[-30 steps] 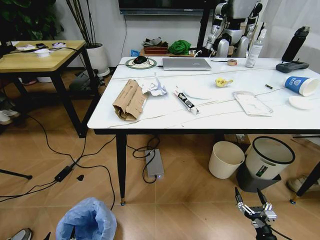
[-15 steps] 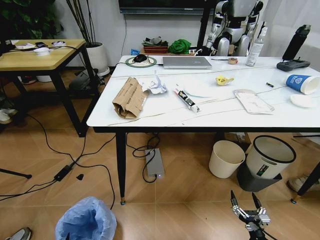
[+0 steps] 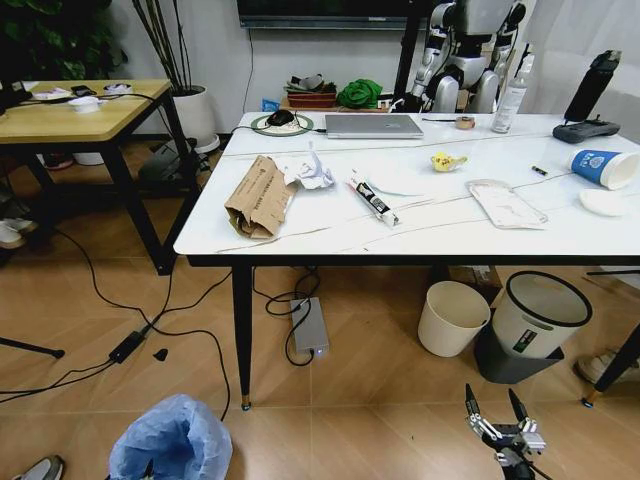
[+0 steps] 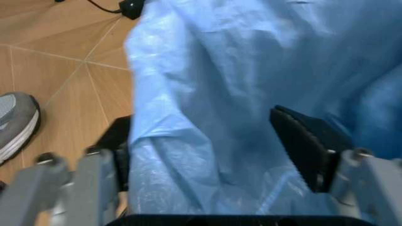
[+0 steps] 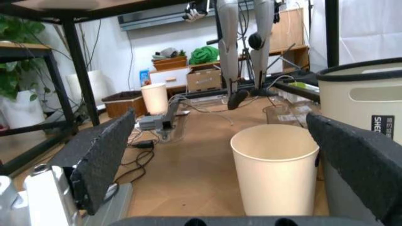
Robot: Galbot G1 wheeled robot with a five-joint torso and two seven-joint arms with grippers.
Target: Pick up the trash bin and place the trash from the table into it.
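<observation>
- The table (image 3: 300, 235) carried flattened brown cardboard (image 3: 259, 196) near its left edge, crumpled white paper (image 3: 308, 170) just beside it.
- A silver laptop (image 3: 372, 126) lay at the far edge.
- A blue paper cup (image 3: 603, 167) lay by the right edge.
- The floor (image 3: 380, 390) held the trash bin (image 3: 170, 440), a cream bin (image 3: 452, 318) and a white bin (image 3: 538, 318).

The right gripper (image 3: 507, 423) has two slim black fingers (image 3: 470, 403) on a pale grey metal body with a thin black cable. Its pads (image 5: 100, 157) are black and finely textured. The left gripper (image 4: 207, 150) has grey metal links, round screws and ridged black pads (image 4: 300, 143).
</observation>
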